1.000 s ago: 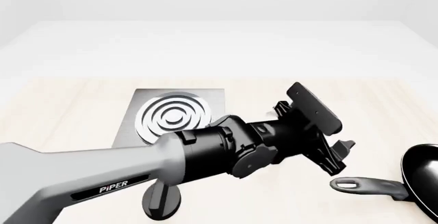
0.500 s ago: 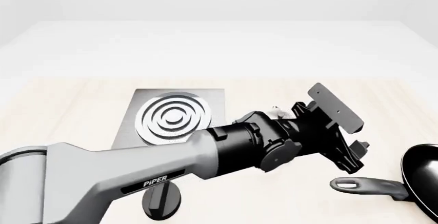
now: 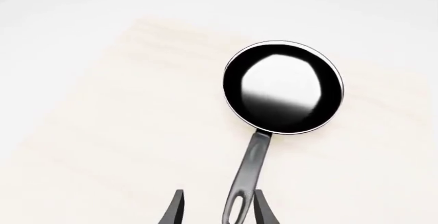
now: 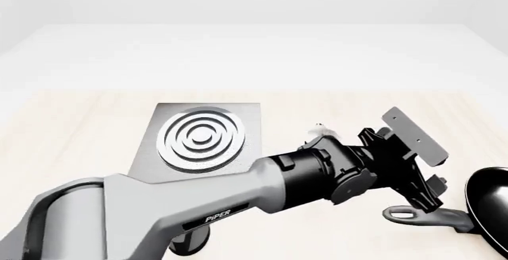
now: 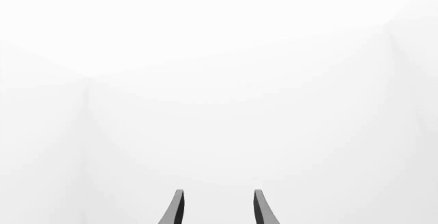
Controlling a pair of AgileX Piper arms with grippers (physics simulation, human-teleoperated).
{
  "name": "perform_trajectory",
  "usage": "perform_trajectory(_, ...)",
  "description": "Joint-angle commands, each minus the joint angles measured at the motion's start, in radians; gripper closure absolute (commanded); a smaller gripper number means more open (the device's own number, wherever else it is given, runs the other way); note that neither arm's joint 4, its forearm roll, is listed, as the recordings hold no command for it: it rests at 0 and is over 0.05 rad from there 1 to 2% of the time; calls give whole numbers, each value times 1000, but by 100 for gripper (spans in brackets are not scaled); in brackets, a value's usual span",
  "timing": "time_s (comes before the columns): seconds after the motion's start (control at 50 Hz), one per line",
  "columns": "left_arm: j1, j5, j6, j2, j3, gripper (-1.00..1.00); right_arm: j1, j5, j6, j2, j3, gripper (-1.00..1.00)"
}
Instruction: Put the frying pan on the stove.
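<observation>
The frying pan (image 3: 280,88) is round and black with a black glossy inside, and lies on the light wood table. In the front view it is cut off by the right edge (image 4: 492,209). Its dark grey handle (image 3: 250,172) points toward my left gripper (image 3: 217,193), which is open. The slotted handle end lies between the fingers (image 3: 263,211), nearer one of them. In the front view the left gripper (image 4: 431,196) hovers just above the handle (image 4: 420,216). The stove (image 4: 202,138), a grey slab with silver rings, lies far left of the pan. My right gripper (image 5: 217,193) is open and empty, facing blank white.
A small black oval object (image 4: 187,243) sits at the front edge, mostly hidden under my left arm. A tiny white object (image 4: 320,130) lies on the table behind the left wrist.
My left arm has reached further right and down, bringing the open gripper from the table's middle to the pan's handle end. The pan and stove have not moved.
</observation>
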State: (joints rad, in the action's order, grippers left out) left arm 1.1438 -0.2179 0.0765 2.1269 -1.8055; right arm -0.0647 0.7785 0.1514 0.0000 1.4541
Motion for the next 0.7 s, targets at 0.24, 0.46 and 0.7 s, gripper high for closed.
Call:
perform_trajectory(0.24, 24, -71, -2, 98, -127, -100, 11, -17, -3, 0, -17, -100)
perform_trajectory(0.46, 27, -95, 0, 145, -182, -100, 17, -17, -4, 0, -16, -100)
perform_trajectory(0.7, 22, -138, -10, 222, -270, -100, 15, -18, -7, 0, -19, -100)
